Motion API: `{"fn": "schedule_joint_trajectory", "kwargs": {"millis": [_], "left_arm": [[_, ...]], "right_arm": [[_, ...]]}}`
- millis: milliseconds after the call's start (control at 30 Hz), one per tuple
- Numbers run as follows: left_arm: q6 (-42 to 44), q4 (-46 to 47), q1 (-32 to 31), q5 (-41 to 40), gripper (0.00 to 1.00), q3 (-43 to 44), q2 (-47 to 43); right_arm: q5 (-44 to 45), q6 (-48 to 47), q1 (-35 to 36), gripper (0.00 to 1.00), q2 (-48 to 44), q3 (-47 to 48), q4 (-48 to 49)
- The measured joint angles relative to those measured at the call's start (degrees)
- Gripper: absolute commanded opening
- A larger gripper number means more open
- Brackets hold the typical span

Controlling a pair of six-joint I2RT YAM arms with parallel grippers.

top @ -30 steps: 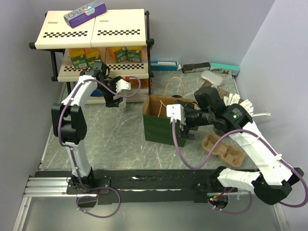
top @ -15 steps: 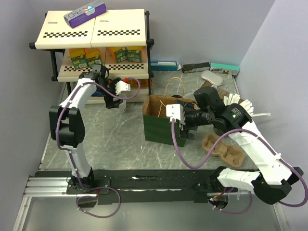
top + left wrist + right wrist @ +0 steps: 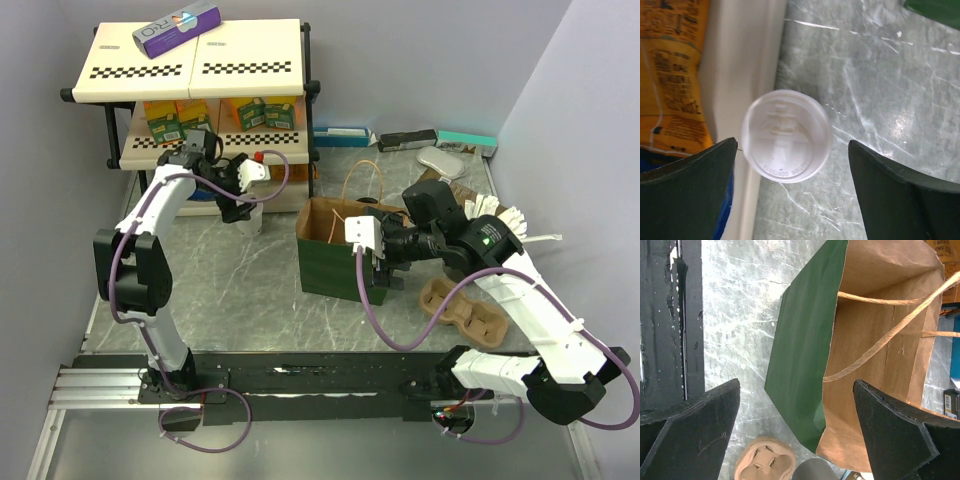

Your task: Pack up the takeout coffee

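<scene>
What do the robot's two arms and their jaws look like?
Both the left arm and the right arm have smooth white links joined by bulky black joints on black bases. A thin purple cable loops loosely along each, and a small white box sits at each wrist. The jaws are dark, flat, wedge-shaped matte plates.

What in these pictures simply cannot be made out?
White lidded cup: left wrist view shows only its lid from above; walls and contents hidden. Top view: the left tool covers part of it.
Green paper bag: right wrist view, cut off by the top edge; its floor unseen.
Orange printed packet: left wrist view, print blurred, cut off at the left edge.
</scene>
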Motion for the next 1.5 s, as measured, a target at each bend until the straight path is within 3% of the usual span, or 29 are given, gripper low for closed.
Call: {"fn": "schedule_joint_trajectory", "kwargs": {"millis": [267,600,1067,1500], "left_arm": [[-0.96,-3.54,-0.02,0.96,0.99,8.41,4.00],[-1.57,-9.09,-0.39,1.84,0.99,12.68,9.84],[-1.53,-8.66,-0.50,0.26,0.99,11.93,10.10],[-1.49,-8.17,-0.48,-1.36,0.90,10.86,10.10]], "right_arm": [[0.13,0.00,0.00,1.00,-0.02,-0.33,0.00],[1.07,0.00,-0.02,1.00,-0.02,-0.42,0.00],[1.07,-0.02,-0.02,1.00,0.00,-0.94,0.00],[1.16,-0.07,-0.02,1.00,0.35,-1.01,0.00]]}}
